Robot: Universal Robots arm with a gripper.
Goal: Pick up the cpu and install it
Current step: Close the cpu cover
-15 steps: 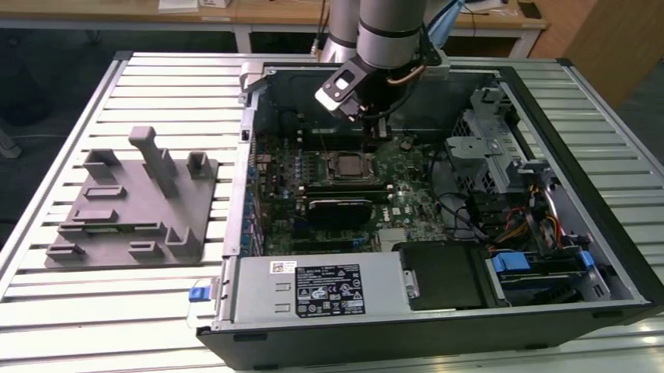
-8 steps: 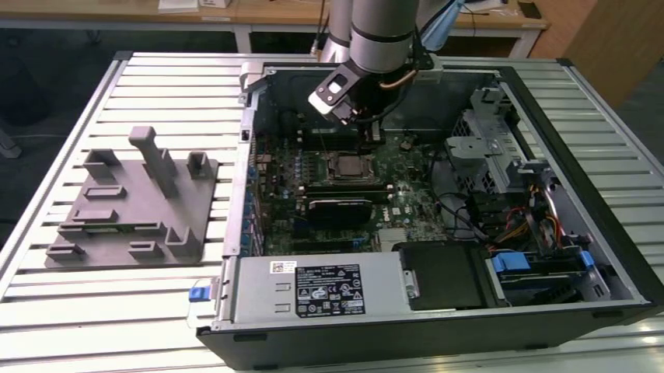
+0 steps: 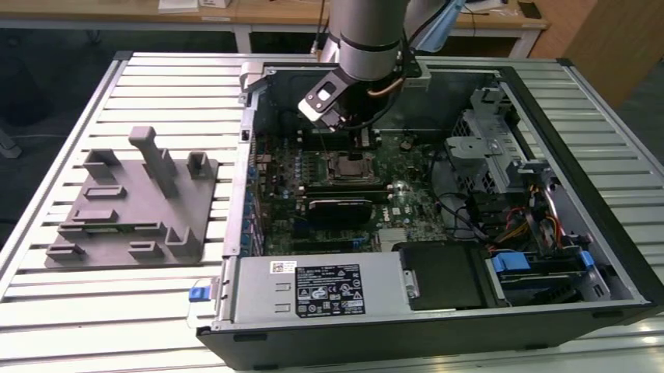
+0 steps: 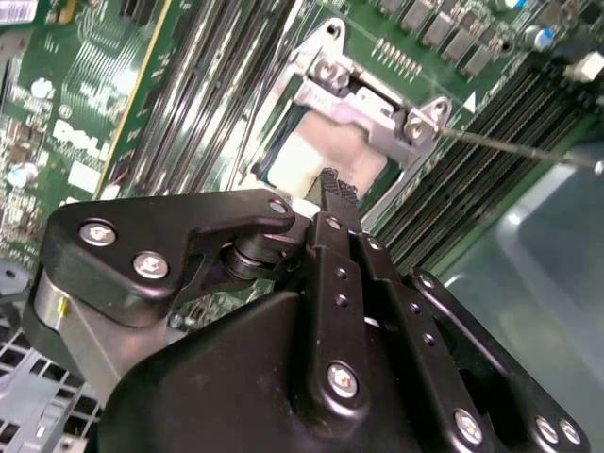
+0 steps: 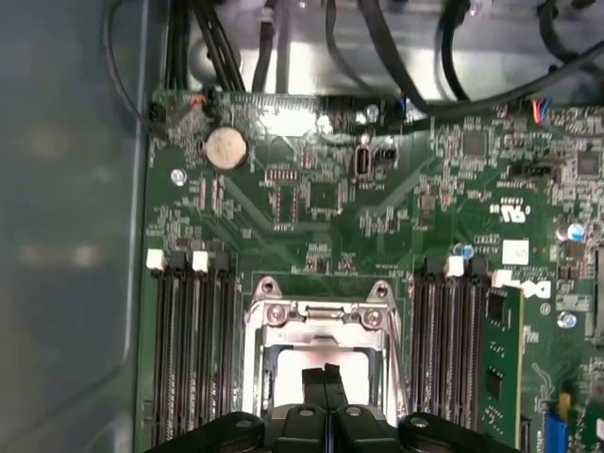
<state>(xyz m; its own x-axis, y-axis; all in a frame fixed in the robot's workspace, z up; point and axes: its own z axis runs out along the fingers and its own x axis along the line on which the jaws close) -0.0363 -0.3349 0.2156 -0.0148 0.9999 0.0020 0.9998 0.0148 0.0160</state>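
Cpu (image 5: 293, 366) (image 4: 316, 156), a pale silvery-grey square, lying flat in the motherboard's processor socket. The socket's metal frame (image 5: 321, 316) (image 4: 363, 106) borders it, and in the second wrist view a thin metal lever rod (image 4: 510, 146) runs out from one corner of the frame.

The gripper (image 5: 326, 373) (image 4: 336, 189) hangs directly over the cpu. Its two black fingers are pressed together with nothing between them, and the tips sit just above the chip's top; whether they touch it is unclear.

In the first wrist view, rows of black memory slots (image 5: 193, 359) flank the socket on both sides. One green memory module (image 5: 498, 363) stands in the outer row, and a round coin battery (image 5: 226, 148) sits further up the green board.

In the exterior view, the grey robot arm (image 3: 365, 35) reaches down into an open black computer case (image 3: 581, 101) lying on a slatted metal table (image 3: 155, 93). A grey plastic fixture (image 3: 135, 202) with upright posts rests on the table at the exterior view's left, beside the case.
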